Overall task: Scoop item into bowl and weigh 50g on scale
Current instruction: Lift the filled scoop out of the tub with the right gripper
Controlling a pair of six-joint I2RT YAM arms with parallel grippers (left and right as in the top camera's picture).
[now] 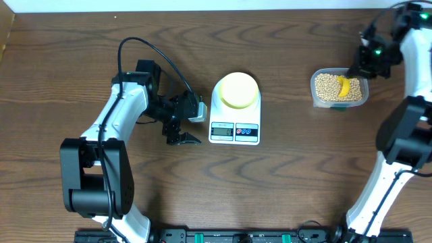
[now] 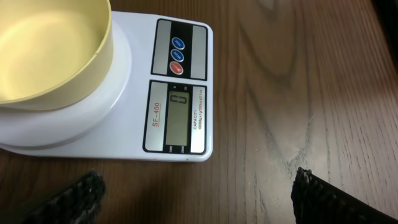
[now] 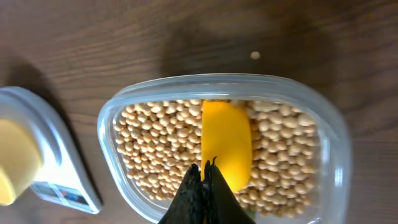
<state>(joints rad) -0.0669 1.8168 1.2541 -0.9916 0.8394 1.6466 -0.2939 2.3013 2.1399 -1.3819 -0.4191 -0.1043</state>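
Observation:
The pale-yellow bowl (image 1: 237, 90) stands empty on the white scale (image 1: 234, 128), whose display (image 2: 178, 115) reads 0. The bowl (image 2: 43, 50) and the scale (image 2: 124, 74) fill the upper left of the left wrist view. My left gripper (image 1: 191, 125) is open and empty over bare table just left of the scale; its fingertips (image 2: 199, 202) are wide apart. The tan beans (image 1: 327, 86) lie in a clear plastic tub (image 1: 314, 96). My right gripper (image 3: 205, 177) is shut and empty above a yellow scoop (image 3: 226, 143), which rests in the beans (image 3: 155, 143).
One stray bean (image 3: 255, 55) lies on the wood table beyond the tub (image 3: 336, 155). The scale (image 3: 56, 162) with the bowl (image 3: 15, 162) shows at the left of the right wrist view. The left arm's cable (image 1: 145, 44) loops over the table.

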